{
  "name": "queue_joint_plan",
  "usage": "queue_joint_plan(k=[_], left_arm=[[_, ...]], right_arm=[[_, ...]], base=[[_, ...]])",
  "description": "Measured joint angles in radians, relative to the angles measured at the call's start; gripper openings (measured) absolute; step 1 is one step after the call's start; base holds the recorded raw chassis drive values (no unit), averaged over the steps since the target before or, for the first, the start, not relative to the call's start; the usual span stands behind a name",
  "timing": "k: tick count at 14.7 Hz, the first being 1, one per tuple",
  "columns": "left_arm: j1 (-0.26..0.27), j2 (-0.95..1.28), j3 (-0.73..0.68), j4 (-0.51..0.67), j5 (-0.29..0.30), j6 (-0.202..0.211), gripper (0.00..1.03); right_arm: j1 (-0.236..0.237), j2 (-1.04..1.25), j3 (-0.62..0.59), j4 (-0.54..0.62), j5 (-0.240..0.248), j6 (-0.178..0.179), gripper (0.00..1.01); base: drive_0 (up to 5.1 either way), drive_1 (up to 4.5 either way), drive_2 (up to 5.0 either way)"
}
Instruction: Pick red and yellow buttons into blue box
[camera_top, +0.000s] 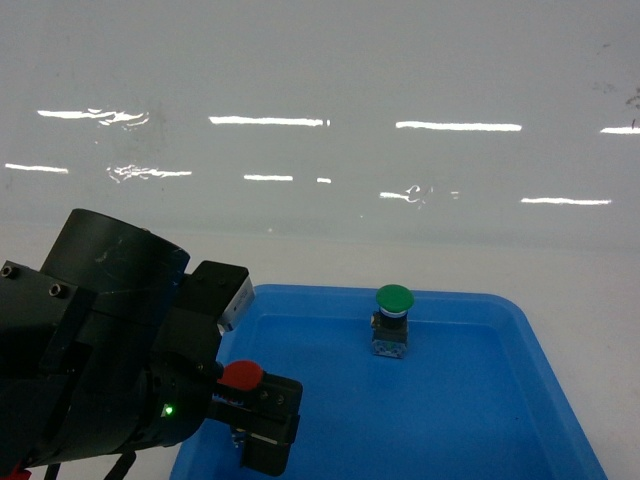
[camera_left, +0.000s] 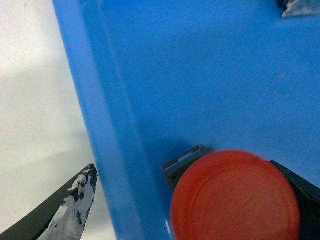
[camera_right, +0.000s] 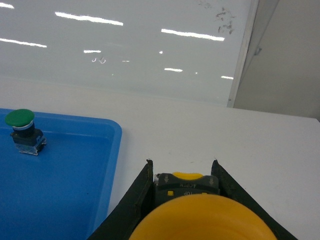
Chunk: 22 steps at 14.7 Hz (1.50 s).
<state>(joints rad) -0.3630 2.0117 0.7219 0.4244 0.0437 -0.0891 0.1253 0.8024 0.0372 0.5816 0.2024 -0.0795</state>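
The left gripper (camera_top: 262, 405) is open around the red button (camera_top: 241, 375) low over the shallow box's (camera_top: 520, 330) left edge, the right gripper (camera_right: 182, 192) clamps the yellow button (camera_right: 202, 220), and with the blue box off to one side it could drop wrongly.

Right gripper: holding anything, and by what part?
Yes. The right gripper is shut on the yellow button, with a finger on each side of its dark body just behind the yellow cap, above the white table beside the blue box.
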Motion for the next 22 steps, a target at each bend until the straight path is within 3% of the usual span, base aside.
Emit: queue_joint_plan(k=[6,8,12,13,20,22], left_arm=[[-0.016,0.02,0.025,0.026,0.019,-0.033,0.98],[-0.027,0.021,0.029,0.026,0.018,-0.035,0.82],[-0.035,0.024,0.027,0.053,0.001,-0.02,0.37],[-0.032,0.025,0.021,0.063,-0.005,-0.014,0.31],[-0.026,0.022,-0.009,0.106,-0.024,-0.006,0.31],[-0.002,-0.059,-0.043,0.125,-0.037,0.027,0.31]], right_arm=[[0.0,0.0,0.0,0.0,0.0,0.0,0.29],[0.0,0.0,0.0,0.0,0.0,0.0,0.29],[0.0,0.0,0.0,0.0,0.0,0.0,0.29],[0.0,0.0,0.0,0.0,0.0,0.0,0.29],[0.0,0.0,0.0,0.0,0.0,0.0,0.29],[0.0,0.0,0.0,0.0,0.0,0.0,0.29]], base=[[0.0,0.0,0.0],[0.0,0.0,0.0],[0.0,0.0,0.0],[0.0,0.0,0.0],[0.0,0.0,0.0],[0.0,0.0,0.0]])
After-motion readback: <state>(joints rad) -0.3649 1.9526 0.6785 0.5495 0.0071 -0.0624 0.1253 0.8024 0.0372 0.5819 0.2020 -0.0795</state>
